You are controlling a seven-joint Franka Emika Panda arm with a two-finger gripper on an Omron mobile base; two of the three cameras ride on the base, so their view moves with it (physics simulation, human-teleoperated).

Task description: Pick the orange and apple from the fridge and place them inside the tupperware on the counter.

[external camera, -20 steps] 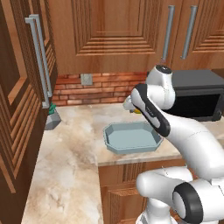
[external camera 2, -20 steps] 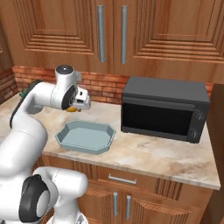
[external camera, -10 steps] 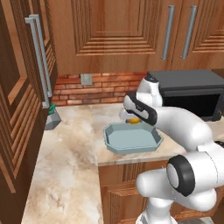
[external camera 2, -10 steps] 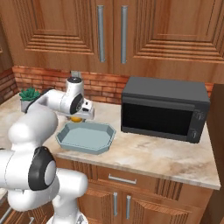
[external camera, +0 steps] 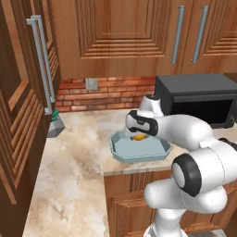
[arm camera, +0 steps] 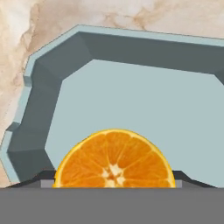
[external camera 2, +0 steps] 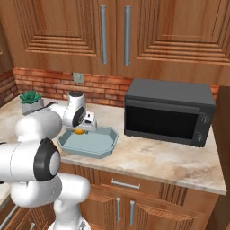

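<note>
Orange [arm camera: 114,159]: cut face glossy, wet-looking pulp w/ pale pith lines, thin smooth rind. Tupperware [arm camera: 131,100]: matt pale blue-grey plastic, smooth, no texture. Counter [external camera: 74,152]: polished beige marbled stone, veined. Cabinets [external camera 2: 67,27] at 12 o'clock: brown wood, grooved panels, satin; bar handles [external camera 2: 103,33] brushed metal. Backsplash [external camera: 111,92]: rough red brick. Microwave [external camera 2: 168,112]: matt black casing, darker glassy door.
</note>
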